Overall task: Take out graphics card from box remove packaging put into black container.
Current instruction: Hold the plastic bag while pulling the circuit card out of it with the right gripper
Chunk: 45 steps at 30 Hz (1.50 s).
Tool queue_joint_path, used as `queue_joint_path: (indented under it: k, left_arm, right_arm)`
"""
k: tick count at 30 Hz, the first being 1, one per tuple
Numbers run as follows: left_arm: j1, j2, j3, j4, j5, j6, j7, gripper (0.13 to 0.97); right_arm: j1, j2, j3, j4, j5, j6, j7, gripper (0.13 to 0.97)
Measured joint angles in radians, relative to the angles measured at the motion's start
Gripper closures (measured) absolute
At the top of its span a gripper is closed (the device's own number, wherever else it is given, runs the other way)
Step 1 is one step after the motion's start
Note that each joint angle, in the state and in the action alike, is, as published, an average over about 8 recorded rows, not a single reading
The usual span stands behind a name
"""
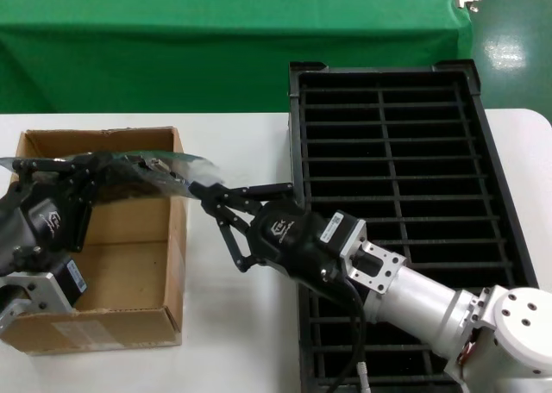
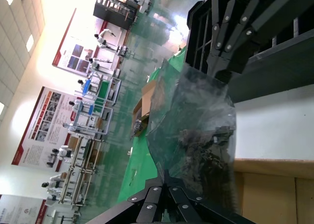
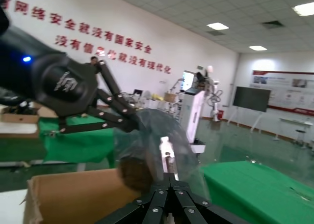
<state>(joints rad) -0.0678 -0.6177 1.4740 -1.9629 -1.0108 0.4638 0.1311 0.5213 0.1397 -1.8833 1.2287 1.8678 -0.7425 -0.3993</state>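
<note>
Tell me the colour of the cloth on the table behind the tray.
Green, clearest in the head view: the cloth behind the black container.

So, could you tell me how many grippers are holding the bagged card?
2: the left gripper holds one end above the box; the right gripper pinches the opposite end.

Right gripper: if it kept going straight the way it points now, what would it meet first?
The right gripper points toward the robot's left, already shut on the packaging. Straight on it would likely meet the left gripper holding the other end, above the box; depth is uncertain.
</note>
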Motion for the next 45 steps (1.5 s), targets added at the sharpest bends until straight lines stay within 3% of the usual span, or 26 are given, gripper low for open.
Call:
queue_joint_path:
  k: [9, 31, 45]
  left_arm:
    - [0.000, 0.000, 0.000, 0.000, 0.000, 0.000, 0.000, 0.958]
    - [0.000, 0.000, 0.000, 0.000, 0.000, 0.000, 0.000, 0.958]
    - [0.000, 0.000, 0.000, 0.000, 0.000, 0.000, 0.000, 0.958]
  right_arm:
    - [0.091, 0.016, -0.018, -0.092, -0.008, -0.083, -0.039, 0.960]
    - [0.398, 0.002, -0.037, -0.473, -0.033, -0.309, -0.138, 0.960]
    - [0.505, -0.040, -0.040, -0.645, -0.059, -0.386, -0.178, 0.960]
